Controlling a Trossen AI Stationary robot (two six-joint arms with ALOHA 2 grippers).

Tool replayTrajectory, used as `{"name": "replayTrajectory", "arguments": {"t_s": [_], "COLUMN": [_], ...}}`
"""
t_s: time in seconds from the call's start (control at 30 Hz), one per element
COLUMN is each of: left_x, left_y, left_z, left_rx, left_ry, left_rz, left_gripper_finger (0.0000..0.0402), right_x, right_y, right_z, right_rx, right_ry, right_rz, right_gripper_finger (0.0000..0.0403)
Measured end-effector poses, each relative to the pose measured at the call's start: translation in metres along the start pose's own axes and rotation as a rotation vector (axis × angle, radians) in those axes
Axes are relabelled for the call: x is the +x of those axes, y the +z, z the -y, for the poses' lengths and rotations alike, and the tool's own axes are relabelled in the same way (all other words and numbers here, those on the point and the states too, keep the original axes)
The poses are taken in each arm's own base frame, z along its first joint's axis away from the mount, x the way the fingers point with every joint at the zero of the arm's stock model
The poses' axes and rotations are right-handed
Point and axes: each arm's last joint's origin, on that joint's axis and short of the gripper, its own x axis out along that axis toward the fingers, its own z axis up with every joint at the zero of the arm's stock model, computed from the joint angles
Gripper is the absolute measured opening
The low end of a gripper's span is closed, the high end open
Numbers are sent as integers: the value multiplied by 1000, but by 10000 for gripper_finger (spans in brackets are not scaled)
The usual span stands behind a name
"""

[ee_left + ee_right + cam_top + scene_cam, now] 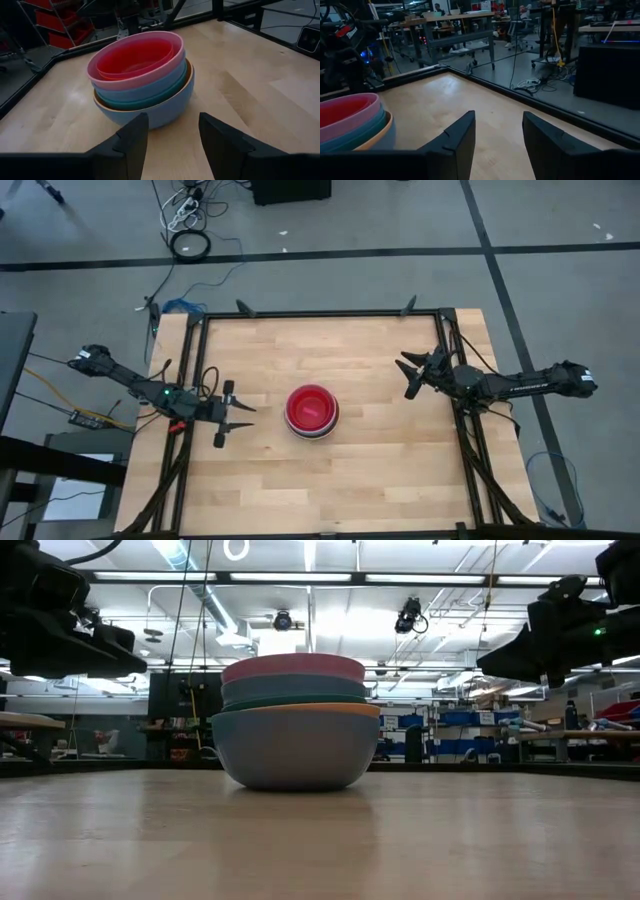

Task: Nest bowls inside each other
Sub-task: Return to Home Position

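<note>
The stack of bowls (311, 411) stands near the middle of the desk (380, 480), every mouth facing straight up. The stack is round, so it has no long axis across the desk and its only axis is vertical. It sits level, with no lean in the low view.

In the left wrist view, the red bowl (137, 57) lies innermost. The pale pink bowl (131, 76) is around it, with blue and green rims below. A yellow-orange rim (188, 79) comes next, and the large pale blue bowl (165, 111) holds all the others and rests on the wood.

The left claw (225, 413) hovers at the stack's 9 o'clock, near but apart from it, and points toward 3 o'clock. Its fingers (134, 137) are spread with nothing between them.

The right claw (408, 375) hangs between the stack's 2 and 3 o'clock, farther off and near the desk's edge, and points toward 9 o'clock. Its fingers (457, 137) are also spread and hold nothing.
</note>
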Motion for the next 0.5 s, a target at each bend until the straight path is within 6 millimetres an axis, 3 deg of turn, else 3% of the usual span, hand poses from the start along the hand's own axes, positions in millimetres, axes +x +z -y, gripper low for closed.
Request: {"name": "replayTrajectory", "arguments": {"t_s": [0.5], "left_x": [0], "left_y": [0], "left_z": [0], "left_rx": [0], "left_ry": [0], "left_rz": [0], "left_gripper_finger": [184], "right_x": [0], "right_y": [0], "right_z": [0], "right_rx": [0], "right_ry": [0], "right_rz": [0], "right_gripper_finger": [151]}}
